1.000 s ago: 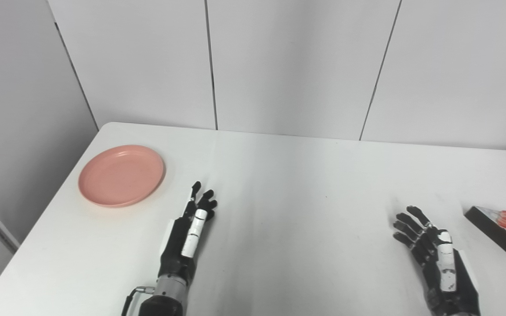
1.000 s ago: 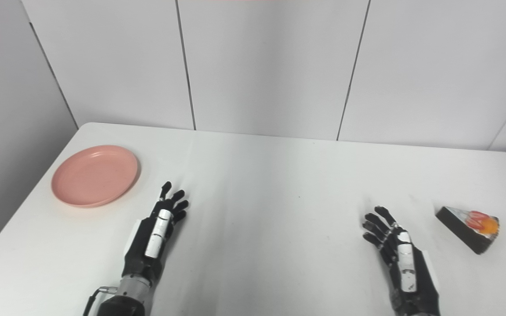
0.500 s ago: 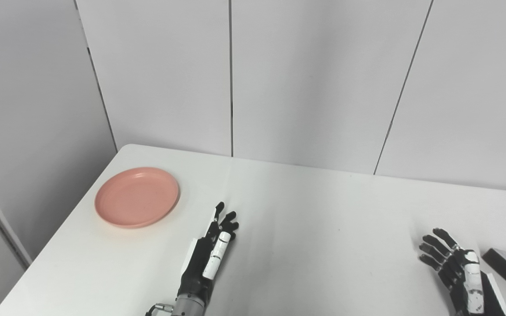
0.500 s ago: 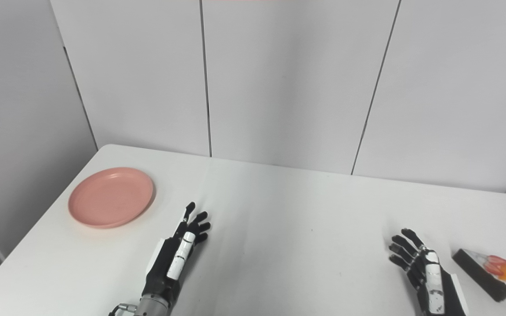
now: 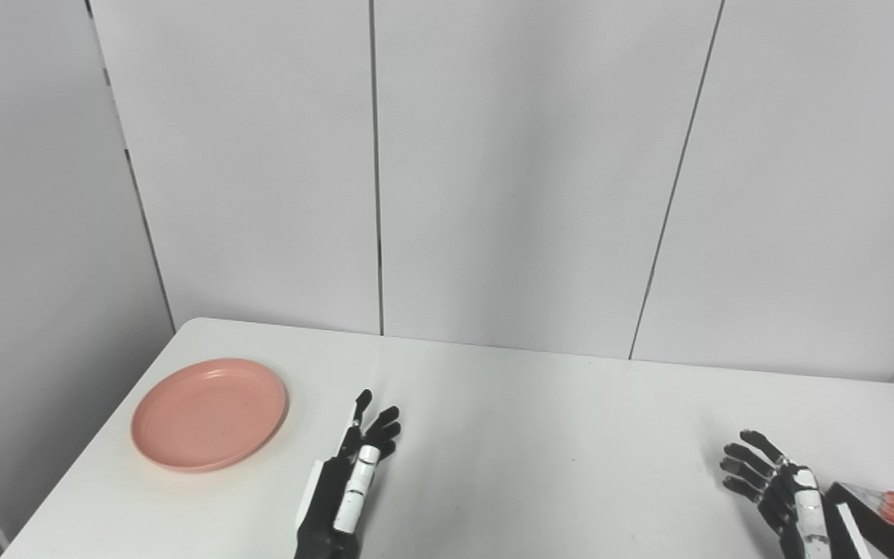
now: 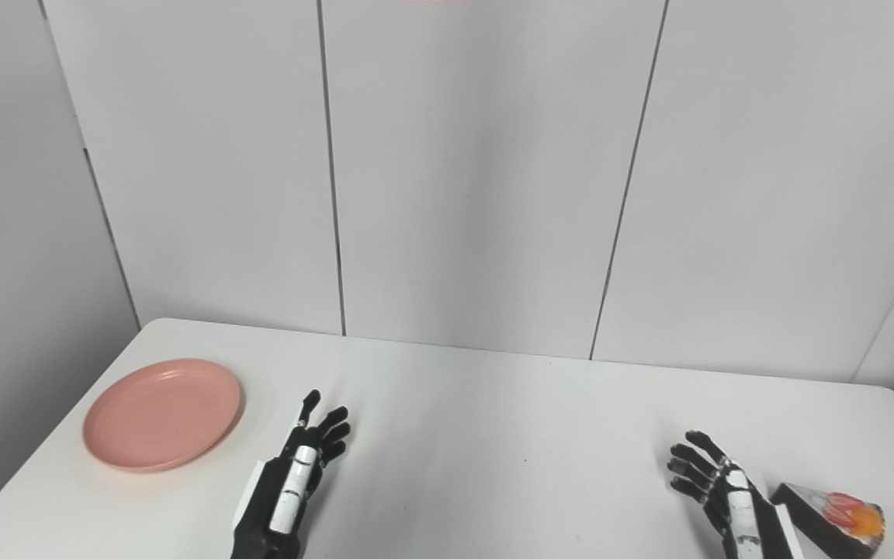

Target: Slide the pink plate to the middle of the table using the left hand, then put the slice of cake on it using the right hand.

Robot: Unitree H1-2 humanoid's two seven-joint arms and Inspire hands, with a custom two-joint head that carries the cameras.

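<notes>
On my feed the pink plate point(image 6: 161, 414) sits flat near the left edge of the white worktop point(image 6: 493, 435), toward the far left corner and well away from the middle. My left hand point(image 6: 292, 481) rests low over the worktop just to the right of the plate, apart from it, palm side turned inward with its fingers point(image 6: 328, 428) spread and pointing away from me; it holds nothing. My right hand point(image 6: 719, 497) is at the lower right, its fingers point(image 6: 687, 458) also spread and slightly curled, holding nothing. The slice of cake point(image 6: 831, 519) lies on the worktop just beside that hand, on its right, close to the bottom edge of my view: a dark wedge with a pale top and red and orange fruit on it. I cannot tell whether the hand's edge touches the slice. Grey wall panels point(image 6: 478, 171) rise behind the worktop
</notes>
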